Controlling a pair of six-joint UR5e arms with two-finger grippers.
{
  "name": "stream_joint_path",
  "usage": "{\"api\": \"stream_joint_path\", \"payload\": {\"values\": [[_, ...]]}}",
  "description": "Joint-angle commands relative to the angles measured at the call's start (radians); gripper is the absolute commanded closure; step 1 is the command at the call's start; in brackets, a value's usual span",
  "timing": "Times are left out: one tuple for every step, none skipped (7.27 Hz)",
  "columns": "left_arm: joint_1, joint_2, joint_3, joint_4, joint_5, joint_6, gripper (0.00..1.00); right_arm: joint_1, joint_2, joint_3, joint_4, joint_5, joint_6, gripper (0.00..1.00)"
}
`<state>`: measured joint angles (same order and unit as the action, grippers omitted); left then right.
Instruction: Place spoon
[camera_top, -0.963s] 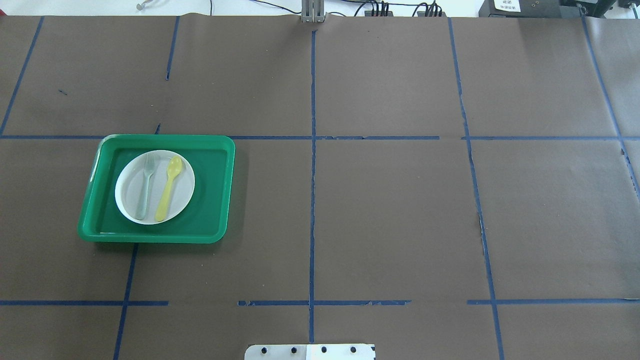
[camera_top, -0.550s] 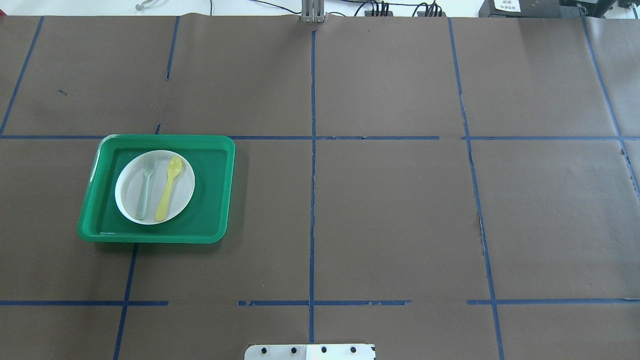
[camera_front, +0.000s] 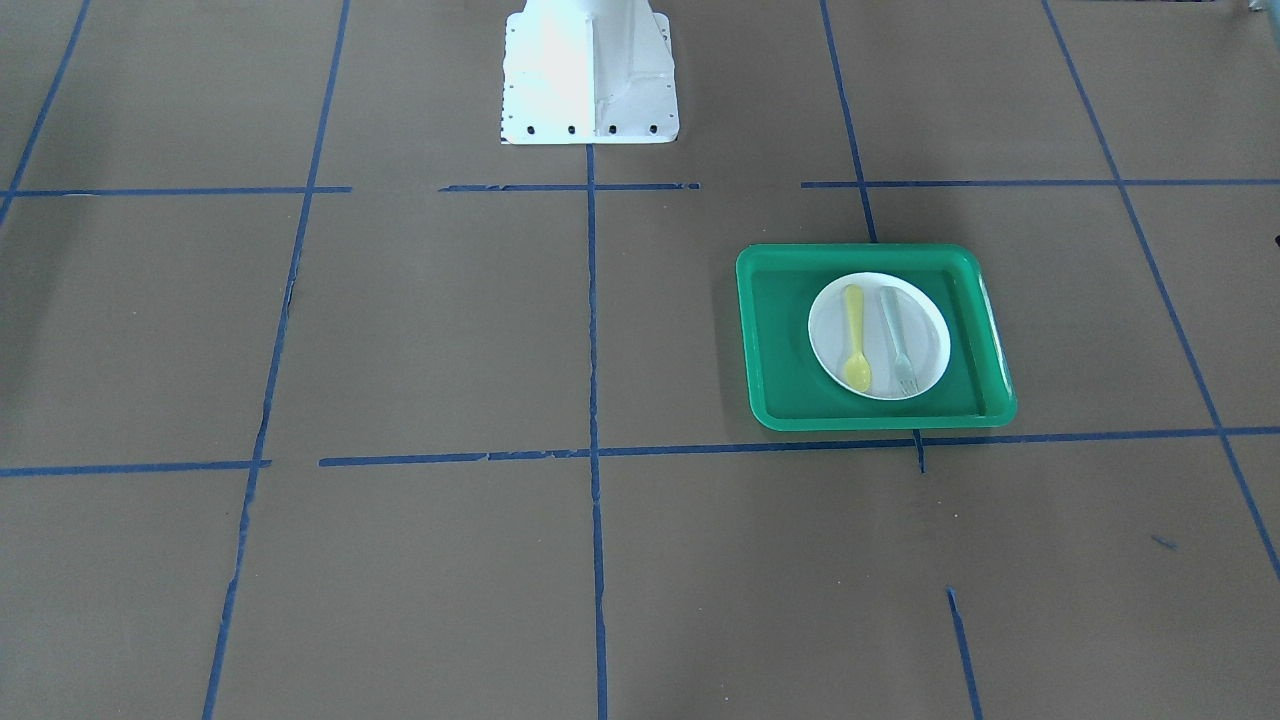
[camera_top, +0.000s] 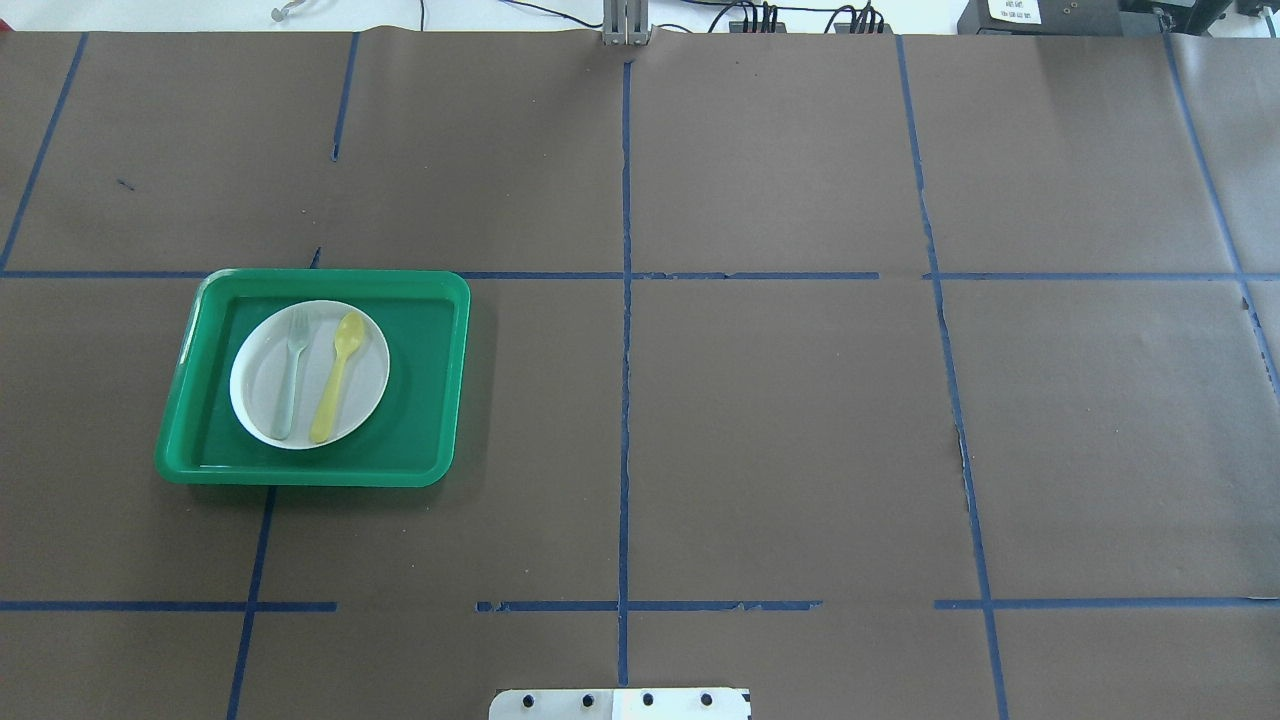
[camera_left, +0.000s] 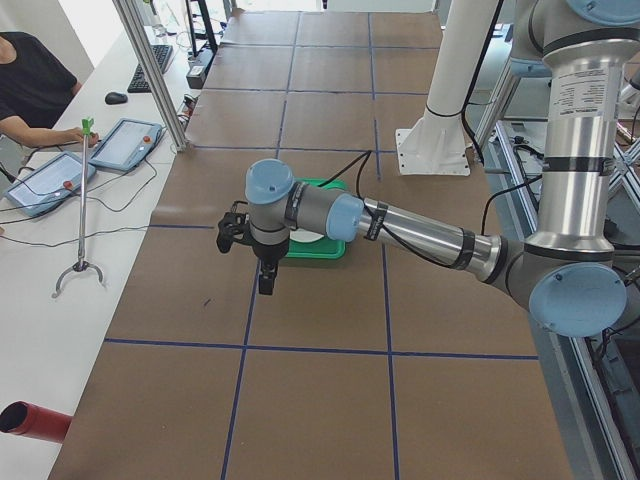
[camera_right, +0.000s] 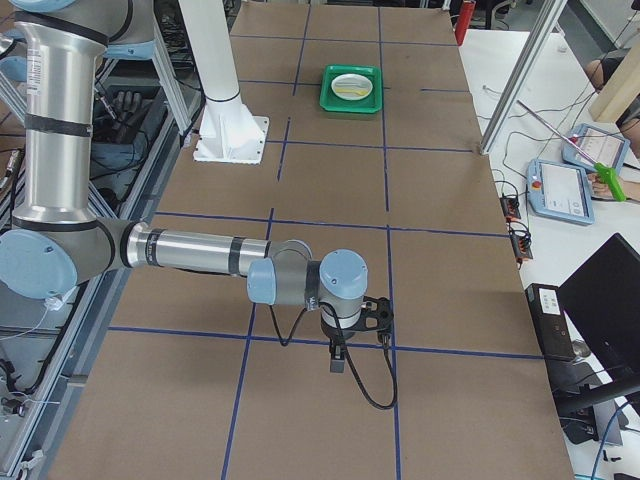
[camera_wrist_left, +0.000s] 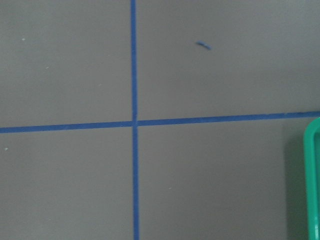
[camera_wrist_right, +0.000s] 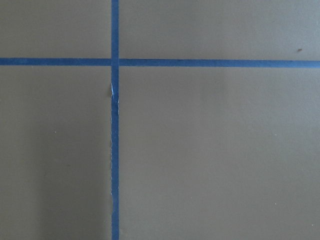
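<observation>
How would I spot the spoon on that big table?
Find the green tray on the brown table; a white plate sits in it. Two utensils lie side by side on the plate: the spoon is the pale-yellow one with an oval bowl, not the grey fork beside it.

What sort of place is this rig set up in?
Probably a robotics lab: the table is papered brown and gridded with blue tape, the left arm and right arm reach over it, and teach pendants lie on a side bench.

green tray: clipped in left-wrist view, mostly behind left arm from the left | left gripper, right gripper: jaws unreadable
</observation>
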<state>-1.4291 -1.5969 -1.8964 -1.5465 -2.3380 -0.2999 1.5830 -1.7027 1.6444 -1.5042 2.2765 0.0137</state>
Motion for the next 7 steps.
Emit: {"api": "stream_joint_path", "payload": {"values": [[0.215, -0.095, -0.033, -0.072, 0.008, -0.357, 0.0, 0.0, 0.0, 0.0, -0.001, 0.0, 0.0, 0.0], [0.31, -0.154, -0.032, -0.072, 0.091, -0.487, 0.0, 0.0, 0.0, 0.0, -0.001, 0.0, 0.0, 0.0], [0.41, -0.187, -0.021, -0.073, 0.165, -0.59, 0.0, 0.0, 0.0, 0.0, -0.001, 0.0, 0.0, 0.0], [0.499, -0.224, 0.009, -0.073, 0.237, -0.66, 0.0, 0.0, 0.0, 0.0, -0.001, 0.0, 0.0, 0.0], [0.55, -0.247, 0.054, -0.092, 0.282, -0.709, 0.0, 0.0, 0.0, 0.0, -0.001, 0.0, 0.0, 0.0], [0.585, -0.248, 0.098, -0.175, 0.293, -0.744, 0.0, 0.0, 0.0, 0.0, -0.001, 0.0, 0.0, 0.0], [0.614, -0.248, 0.14, -0.254, 0.296, -0.801, 0.0, 0.0, 0.0, 0.0, -0.001, 0.0, 0.0, 0.0]]}}
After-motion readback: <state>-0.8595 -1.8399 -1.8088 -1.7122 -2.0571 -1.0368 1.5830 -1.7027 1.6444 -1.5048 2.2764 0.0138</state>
